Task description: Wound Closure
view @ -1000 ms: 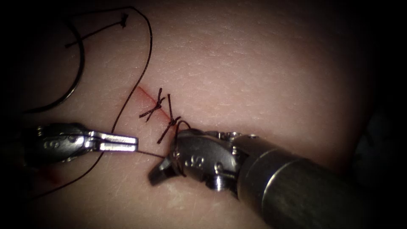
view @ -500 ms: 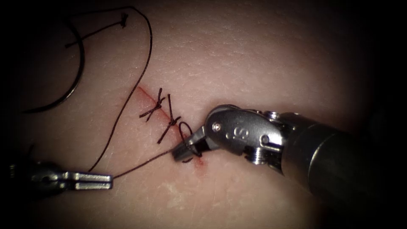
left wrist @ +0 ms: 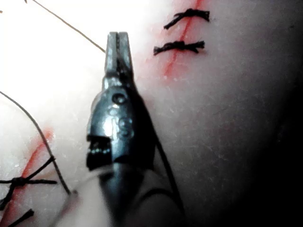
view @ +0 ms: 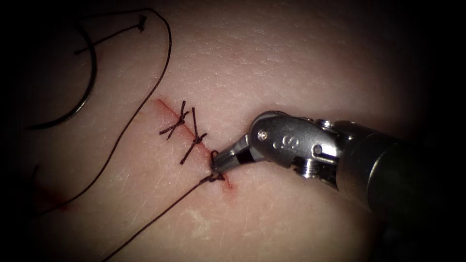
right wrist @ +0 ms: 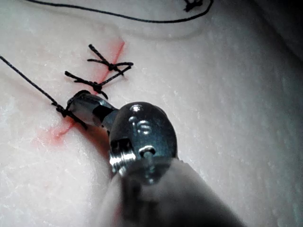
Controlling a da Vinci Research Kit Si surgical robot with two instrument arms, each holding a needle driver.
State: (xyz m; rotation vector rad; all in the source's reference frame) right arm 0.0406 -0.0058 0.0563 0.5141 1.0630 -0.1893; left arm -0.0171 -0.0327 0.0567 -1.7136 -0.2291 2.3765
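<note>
On the cut a new knot sits below two tied stitches. My right tool comes in from the right, its jaws shut on the short thread end just above that knot; it is also seen in its wrist view. From the knot the long thread runs taut down and to the left. The left tool has its jaws shut, with the thread running to them. The curved needle lies free on the tissue far left of the cut, held by neither tool.
A slack length of thread curves from the top left down the left side of the cut. Red fluid marks the lower end of the cut. An older tied stitch lies near the needle.
The left tool drew the thread down-left and left the endoscope view. The right tool moved up-right with the short end. The loop around its jaws closed into a knot on the cut.
</note>
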